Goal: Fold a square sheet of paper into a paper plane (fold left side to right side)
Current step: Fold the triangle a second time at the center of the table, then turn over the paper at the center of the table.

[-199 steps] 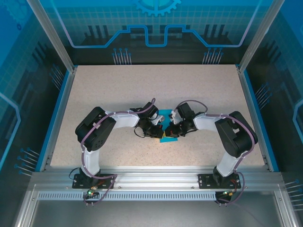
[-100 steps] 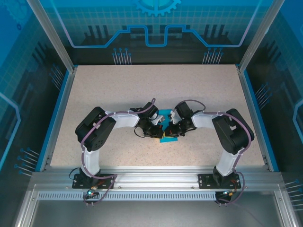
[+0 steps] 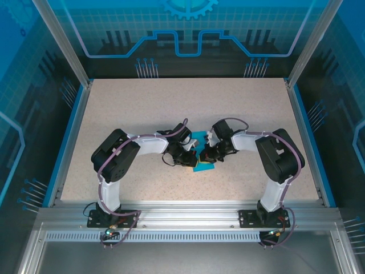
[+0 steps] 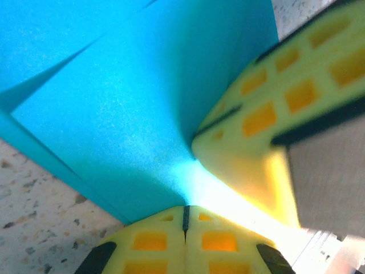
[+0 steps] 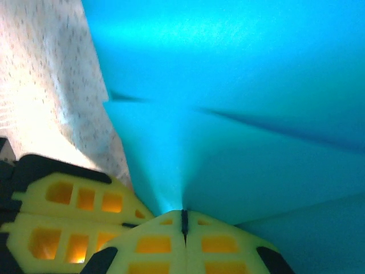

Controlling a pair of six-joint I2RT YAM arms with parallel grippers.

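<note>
Two yellow-fingered grippers meet nose to nose at the middle of the speckled beige table top (image 3: 171,103). Under them a thin teal-blue sheet of paper (image 3: 201,137) lies flat in folded layers. The left gripper (image 3: 191,157) has its fingers pressed together, with a dark seam between them and no gap. The right gripper (image 3: 207,155) is closed in the same way. Both tips bear on the paper, very close to each other. Whether either pair has a paper edge nipped between its pads cannot be told.

From above, the bent black-and-white left arm (image 3: 117,157) and black-and-white right arm (image 3: 279,157), each wound with a purple cable (image 3: 102,188), cover most of the sheet with their wrists. A blue strip of it lies beyond them and a small corner on the near side. A blue border (image 3: 69,137) edges the table, silver aluminium rails (image 3: 188,214) frame it, and blue printed panels (image 3: 188,28) stand behind.

In the left wrist view a diagonal fold line crosses the paper, and the other gripper's fingers (image 4: 268,114) come in blurred from the right. The right wrist view is overexposed on the table side, and the creases there read as faint dark lines. The sheet's full outline is hidden.
</note>
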